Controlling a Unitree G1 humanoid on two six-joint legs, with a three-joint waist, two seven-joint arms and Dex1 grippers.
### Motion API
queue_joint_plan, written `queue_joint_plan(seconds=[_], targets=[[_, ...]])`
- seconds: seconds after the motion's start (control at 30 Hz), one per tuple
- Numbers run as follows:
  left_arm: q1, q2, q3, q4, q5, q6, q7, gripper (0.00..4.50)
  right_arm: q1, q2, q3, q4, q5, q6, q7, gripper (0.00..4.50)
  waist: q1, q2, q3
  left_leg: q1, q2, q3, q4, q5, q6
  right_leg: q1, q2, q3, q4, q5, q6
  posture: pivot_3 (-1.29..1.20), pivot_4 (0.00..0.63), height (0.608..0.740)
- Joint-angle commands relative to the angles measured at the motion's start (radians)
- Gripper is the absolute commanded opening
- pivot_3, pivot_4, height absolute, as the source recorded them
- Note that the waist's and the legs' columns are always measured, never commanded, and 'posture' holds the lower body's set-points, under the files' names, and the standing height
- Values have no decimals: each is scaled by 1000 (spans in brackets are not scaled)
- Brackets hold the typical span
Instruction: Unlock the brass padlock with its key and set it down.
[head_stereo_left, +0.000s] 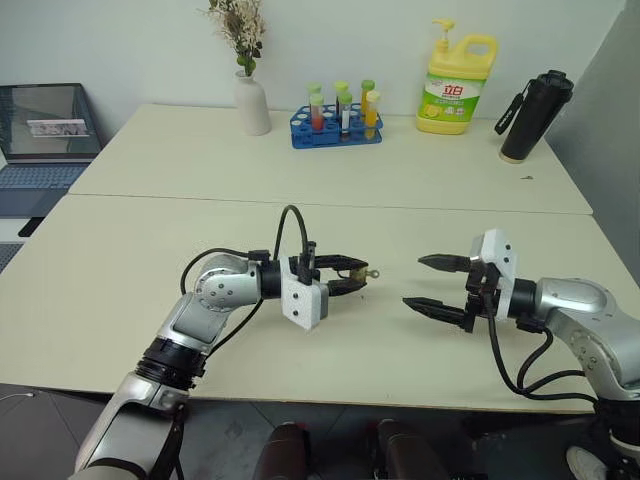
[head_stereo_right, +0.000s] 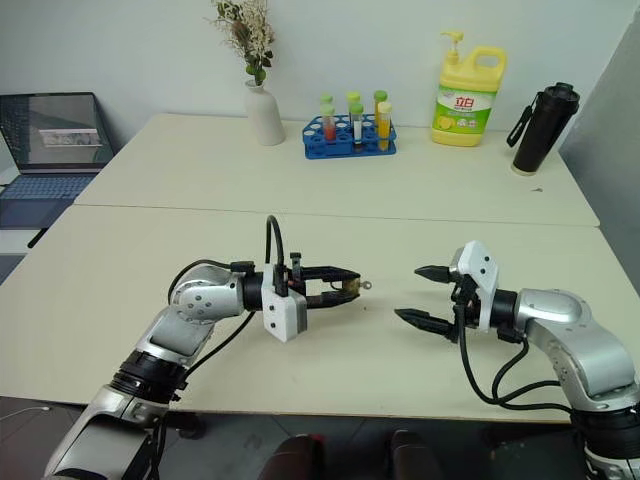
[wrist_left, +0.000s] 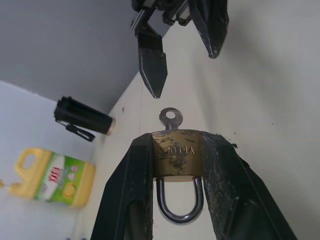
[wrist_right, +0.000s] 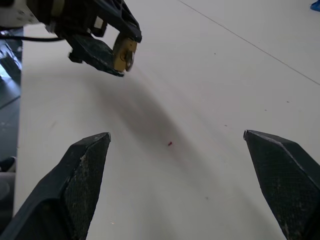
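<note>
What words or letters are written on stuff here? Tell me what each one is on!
Yellow soap bottle: the label has big characters, too small to read for sure.
Brass padlock, pinched in the left gripper: stamped letters, seen upside down, too unclear to read.
Laptop: screen text too small to read.

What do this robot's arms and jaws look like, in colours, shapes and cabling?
Both arms are silver-grey metal with rounded joint housings and black collars. The left gripper and the right gripper each carry two black tapered jaws ending in points, their inner faces rough and scuffed. A white boxy block sits at each wrist. Loose black cables loop from each wrist back along the arm.
</note>
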Motion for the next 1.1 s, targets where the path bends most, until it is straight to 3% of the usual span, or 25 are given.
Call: queue_joint_plan(seconds=[0.03,0.23,0.57,0.7,1.0,1.03,1.1], targets=[[-46,-7,9,38,68,-143,89,968,-32,18,-30,-55,82,54,-22,4500,0,0,0,0,0,0,0,0,0,0,0,0,0,0,0,0,150,740],[-60,6,11,65,139,-207,182,968,-120,110,19,-17,123,103,-69,4500,-2,0,0,0,0,0,0,0,0,0,0,1,0,0,1,0,150,740],[-41,26,4,14,159,-185,230,968,-159,135,28,24,158,153,-62,4500,1,0,0,0,0,-1,0,0,0,0,-1,-1,0,3,-3,0,150,740],[-36,36,-2,4,159,-185,236,968,-167,139,30,34,171,164,-57,3599,1,0,0,0,0,-1,0,0,0,0,-1,-1,0,3,-3,0,150,740],[-34,35,-4,11,174,-189,248,968,-182,131,33,43,190,181,-31,224,1,0,0,0,0,-1,0,0,0,0,0,-1,0,3,-3,0,150,740],[-34,36,-5,13,176,-191,250,968,-183,130,33,43,192,186,-28,6,1,0,0,0,0,-1,0,0,0,0,0,-1,0,3,-3,0,150,740],[-33,38,-6,13,179,-192,254,968,-182,127,34,42,195,190,-22,0,1,0,0,0,0,-1,0,0,0,0,0,-1,0,3,-3,0,150,740]])
